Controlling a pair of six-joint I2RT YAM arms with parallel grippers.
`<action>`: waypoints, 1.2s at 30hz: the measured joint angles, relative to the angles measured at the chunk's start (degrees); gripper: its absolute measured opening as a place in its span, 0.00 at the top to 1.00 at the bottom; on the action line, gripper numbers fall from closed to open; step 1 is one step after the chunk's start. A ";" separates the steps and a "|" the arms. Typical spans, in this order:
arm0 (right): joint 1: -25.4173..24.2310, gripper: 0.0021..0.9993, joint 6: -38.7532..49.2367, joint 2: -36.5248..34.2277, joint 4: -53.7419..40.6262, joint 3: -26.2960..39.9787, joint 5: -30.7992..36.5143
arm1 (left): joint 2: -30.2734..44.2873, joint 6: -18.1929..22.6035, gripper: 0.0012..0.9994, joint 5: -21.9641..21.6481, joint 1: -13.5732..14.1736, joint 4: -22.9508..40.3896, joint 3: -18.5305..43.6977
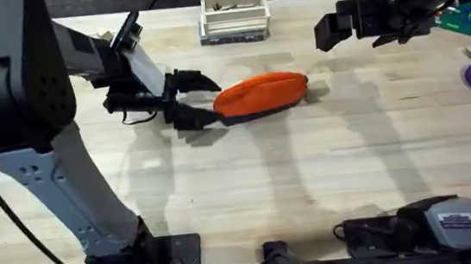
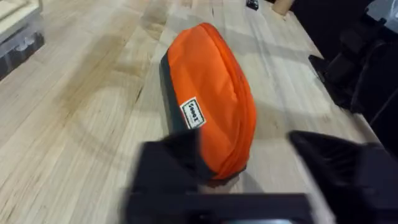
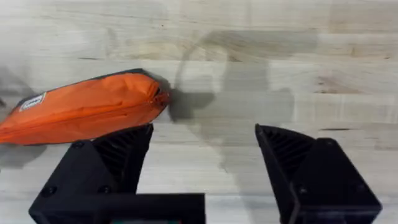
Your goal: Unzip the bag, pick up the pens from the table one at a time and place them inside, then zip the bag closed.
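The left arm's base stands at the near left edge of the worktop, and from there the arm rises and reaches forward to the bag, which lies on its side around the middle of the worktop, orange body up and dark navy base along its near edge. The left gripper sits at the bag's left end with its black fingers spread apart, one on the far side of that end and one on the near side; in the left wrist view the bag runs away from the left gripper, its near end lying between the two fingers, with a small white label showing on the orange fabric. Whether the fingers press on the fabric cannot be told.

Beyond the bag and off to its right, the right gripper hangs above the worktop, well apart from the bag. In the right wrist view the right gripper is released and holds nothing, and the bag's right end lies just past one finger.

Farther back, behind the bag, a white tray rests at the far edge of the worktop
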State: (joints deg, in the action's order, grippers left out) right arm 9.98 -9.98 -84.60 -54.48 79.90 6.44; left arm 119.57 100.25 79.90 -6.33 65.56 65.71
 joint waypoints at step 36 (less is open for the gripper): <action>4.48 0.00 7.99 16.46 -4.77 0.00 0.20 | -20.22 -4.98 0.00 -22.60 -1.38 13.97 20.81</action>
State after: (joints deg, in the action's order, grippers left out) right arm 14.46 -1.99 -68.14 -59.25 79.90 6.63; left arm 99.35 95.26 57.30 -7.70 79.53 86.52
